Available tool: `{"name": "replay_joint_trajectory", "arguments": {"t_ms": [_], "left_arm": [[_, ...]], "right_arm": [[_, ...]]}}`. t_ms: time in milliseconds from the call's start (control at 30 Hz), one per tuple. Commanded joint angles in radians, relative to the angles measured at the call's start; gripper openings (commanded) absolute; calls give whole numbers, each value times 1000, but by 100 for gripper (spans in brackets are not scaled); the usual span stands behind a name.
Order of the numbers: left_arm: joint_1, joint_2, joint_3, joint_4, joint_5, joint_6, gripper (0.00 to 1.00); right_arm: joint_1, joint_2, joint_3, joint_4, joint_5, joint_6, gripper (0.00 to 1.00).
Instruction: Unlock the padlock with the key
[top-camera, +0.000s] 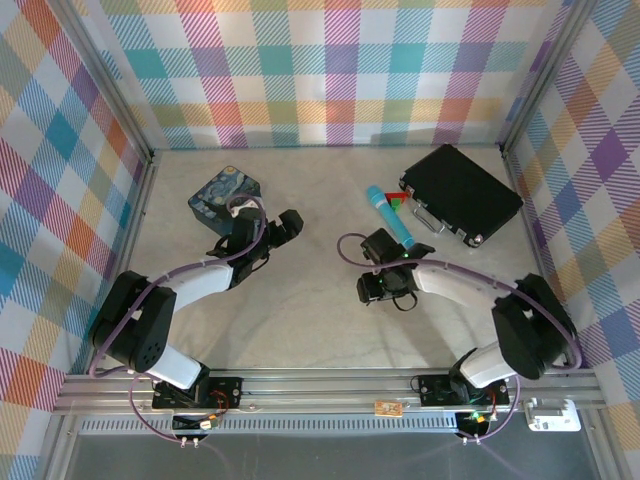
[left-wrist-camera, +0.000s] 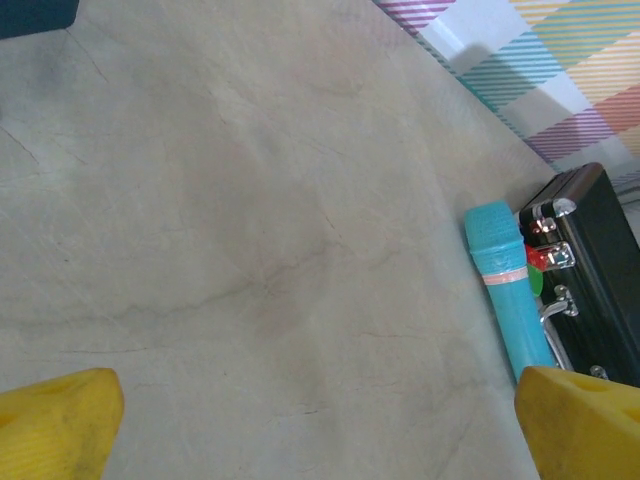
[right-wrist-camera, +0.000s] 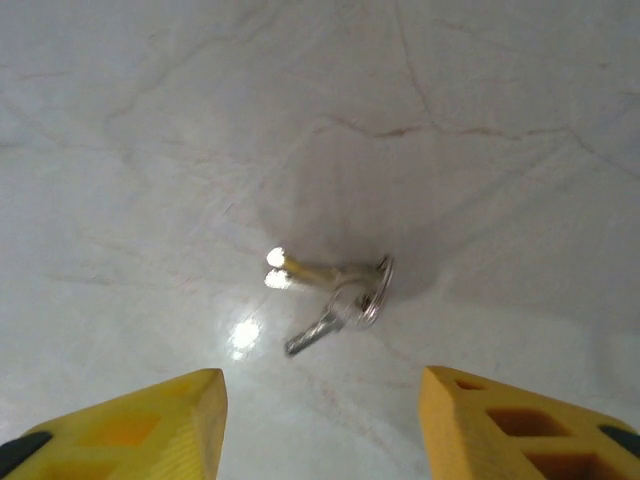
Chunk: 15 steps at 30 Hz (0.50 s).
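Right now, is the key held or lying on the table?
Lying on the table: the key rests flat, with both fingers of the right gripper clear of it.

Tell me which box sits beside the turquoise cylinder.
The black case with metal latches, far right; the blue painted tin sits far left, away from the cylinder.

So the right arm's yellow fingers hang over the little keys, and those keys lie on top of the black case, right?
Not quite. The right gripper does hang over the keys, but they lie on the bare table, as the right wrist view shows. The black case stands further back, by the top view.
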Motion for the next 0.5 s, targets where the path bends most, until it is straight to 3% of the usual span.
{"name": "replay_joint_trajectory", "arguments": {"t_ms": [0, 167, 467], "left_arm": [[5, -35, 19, 11, -7, -15, 100], [5, -93, -1, -19, 0, 28, 100], [5, -151, 22, -21, 9, 50, 100]], "right_arm": [[3, 52, 48, -1, 19, -89, 53], [3, 133, 77, 30, 69, -163, 52], [6, 183, 24, 53, 11, -122, 45]]}}
